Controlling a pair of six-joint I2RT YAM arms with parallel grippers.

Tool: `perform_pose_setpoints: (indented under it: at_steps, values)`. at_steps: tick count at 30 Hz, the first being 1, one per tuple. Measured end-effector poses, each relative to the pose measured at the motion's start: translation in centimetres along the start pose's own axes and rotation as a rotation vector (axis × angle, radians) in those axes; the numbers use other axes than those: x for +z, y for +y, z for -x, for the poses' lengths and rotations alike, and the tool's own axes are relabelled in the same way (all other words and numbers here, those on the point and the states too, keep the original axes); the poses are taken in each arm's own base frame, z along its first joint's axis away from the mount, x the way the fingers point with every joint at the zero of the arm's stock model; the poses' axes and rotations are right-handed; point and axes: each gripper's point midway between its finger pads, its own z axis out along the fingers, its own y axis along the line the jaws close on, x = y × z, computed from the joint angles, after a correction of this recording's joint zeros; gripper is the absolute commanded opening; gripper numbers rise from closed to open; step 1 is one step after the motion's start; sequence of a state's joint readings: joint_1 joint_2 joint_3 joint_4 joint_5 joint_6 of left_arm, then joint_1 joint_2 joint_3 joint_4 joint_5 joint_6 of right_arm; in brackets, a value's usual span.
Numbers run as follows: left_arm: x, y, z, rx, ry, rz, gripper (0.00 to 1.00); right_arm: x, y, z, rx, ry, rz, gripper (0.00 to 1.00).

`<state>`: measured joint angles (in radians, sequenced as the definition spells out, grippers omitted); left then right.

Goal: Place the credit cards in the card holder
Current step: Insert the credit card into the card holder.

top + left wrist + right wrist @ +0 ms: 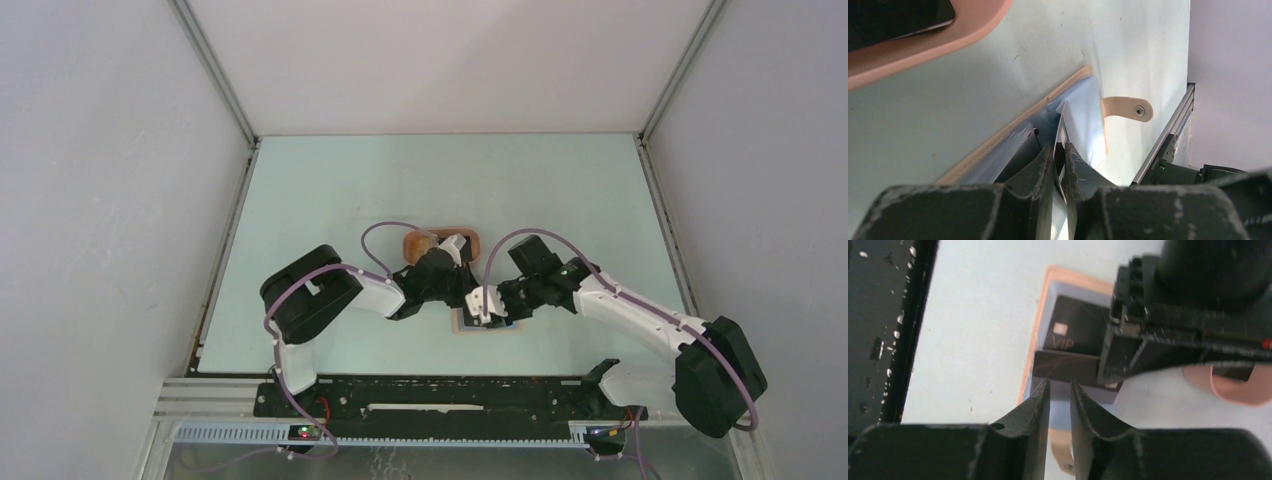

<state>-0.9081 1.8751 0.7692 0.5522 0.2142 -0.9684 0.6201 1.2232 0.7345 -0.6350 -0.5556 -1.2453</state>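
Note:
The tan card holder (487,325) lies open on the table, pale blue inside (1083,112), its snap tab (1128,108) pointing to the right. My left gripper (1060,147) is shut on a thin card (1062,125), held edge-on with its tip down inside the holder. Two black cards, one marked VIP (1073,335) and one below it (1065,367), sit in the holder's slots. My right gripper (1060,385) is over the holder's near part, its jaws almost together with nothing between them. In the top view both grippers, left (462,285) and right (488,305), meet over the holder.
The salmon-pink oval tray (470,240) stands just behind the holder, with a black card (893,20) in it and something brownish (418,243). The black base rail (450,395) runs along the near edge. White walls enclose the table.

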Motion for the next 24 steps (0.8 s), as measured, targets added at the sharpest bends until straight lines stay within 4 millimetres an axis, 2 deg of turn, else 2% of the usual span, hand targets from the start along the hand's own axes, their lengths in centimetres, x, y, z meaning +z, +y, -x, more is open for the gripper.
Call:
perform_pose_setpoints:
  at_steps: [5,9,16,24]
  values:
    - [0.1,-0.1,0.0,0.001,0.002,-0.010,0.19,1.7,0.8,2.5,-0.105,-0.036,0.024,0.11]
    - [0.1,-0.1,0.0,0.001,0.005,-0.017,0.19,3.2,0.4,3.3,-0.158,-0.010,0.010,0.08]
    - [0.1,-0.1,0.0,0.004,0.008,-0.026,0.19,4.8,-0.8,1.7,-0.152,0.082,-0.023,0.06]
    - [0.1,-0.1,0.0,0.008,0.010,-0.036,0.21,5.5,-1.3,0.3,-0.156,0.153,-0.036,0.04]
